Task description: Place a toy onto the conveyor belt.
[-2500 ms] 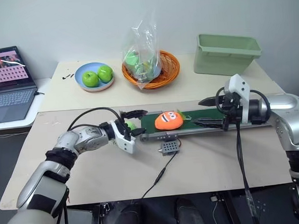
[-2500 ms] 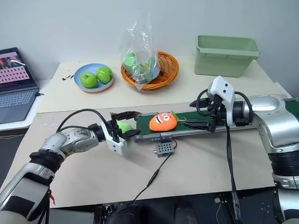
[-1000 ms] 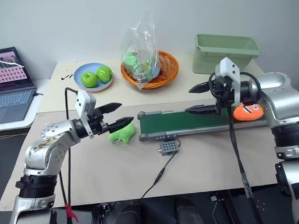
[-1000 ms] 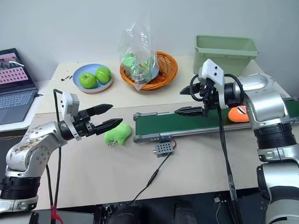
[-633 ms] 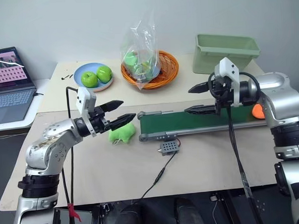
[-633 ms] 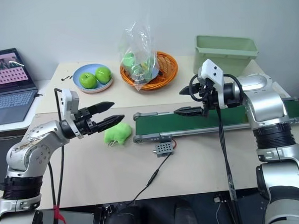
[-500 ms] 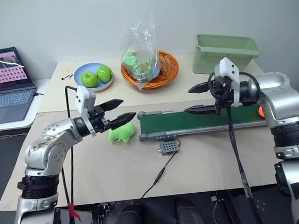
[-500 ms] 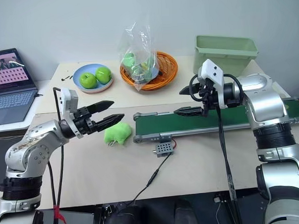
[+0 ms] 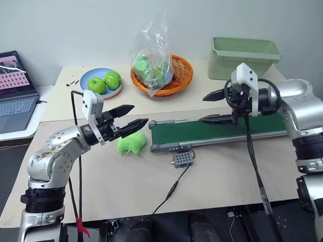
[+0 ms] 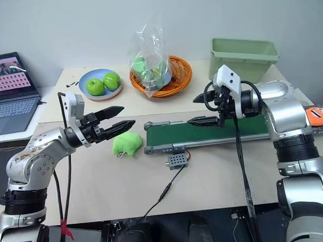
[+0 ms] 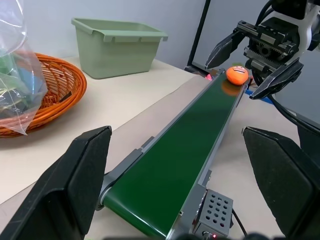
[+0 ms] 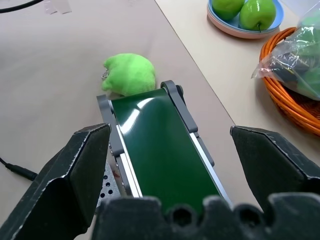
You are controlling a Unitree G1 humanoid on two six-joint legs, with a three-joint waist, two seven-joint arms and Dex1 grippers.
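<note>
The orange toy (image 10: 318,114) lies at the far right end of the conveyor belt (image 10: 205,134), its face markings turned up; in the left wrist view it sits on the dark green belt just beyond the right gripper. The belt runs left to right across the bench (image 10: 126,176), its grey frame ending in a roller at the left. A small grey box (image 10: 175,161) with a grid of holes sits against the near side of the frame, and a black cable (image 10: 162,196) trails from it toward the near edge of the bench.

The right gripper (image 10: 205,109) hangs over the middle of the belt, pointing left, its jaws spread wide with nothing between them. The left gripper (image 10: 120,117) hovers off the belt's left end, pointing right, its jaws also wide apart and empty. Just below and beside its tips a lime-green plush (image 10: 126,143) lies on the bench, close against the belt's left roller.

On the far part of the bench stand a blue plate (image 10: 98,84) with two green apples, an orange basket (image 10: 160,75) holding a clear plastic bag, and a pale green bin (image 10: 244,58) at the right. A laptop (image 10: 11,90) stands open at the far left.
</note>
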